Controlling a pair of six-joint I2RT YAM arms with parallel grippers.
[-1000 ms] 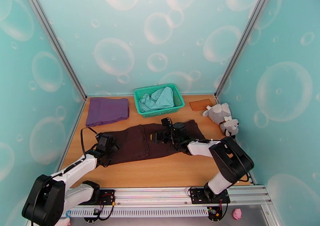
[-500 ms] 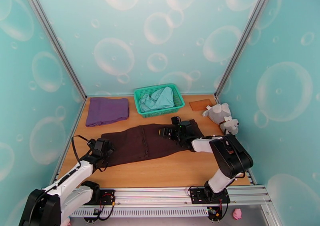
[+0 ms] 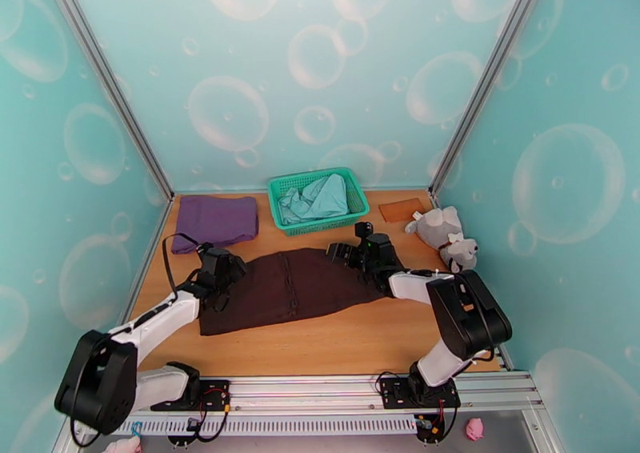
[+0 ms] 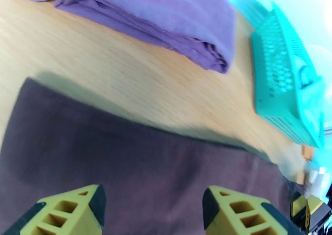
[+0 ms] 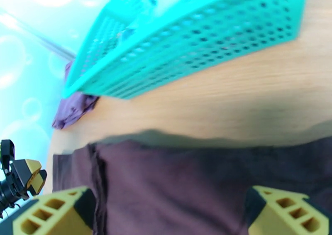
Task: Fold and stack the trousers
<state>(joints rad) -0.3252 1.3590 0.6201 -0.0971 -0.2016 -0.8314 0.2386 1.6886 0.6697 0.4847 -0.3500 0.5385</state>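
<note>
The trousers (image 3: 288, 288) are spread flat on the counter (image 3: 320, 342), their long axis running left to right in front of the green basket (image 3: 320, 224) and the purple cloth (image 3: 214, 221). The left fingers (image 4: 70, 209) are held apart over the garment's left end, with nothing between them. The right fingers (image 5: 282, 211) are spread wide over its right end, equally empty. Beneath both pairs the brown fabric is seen, its far edge lying just ahead of them. Each end is judged to be nearest to its own arm. No brand, label or writing can be read.
</note>
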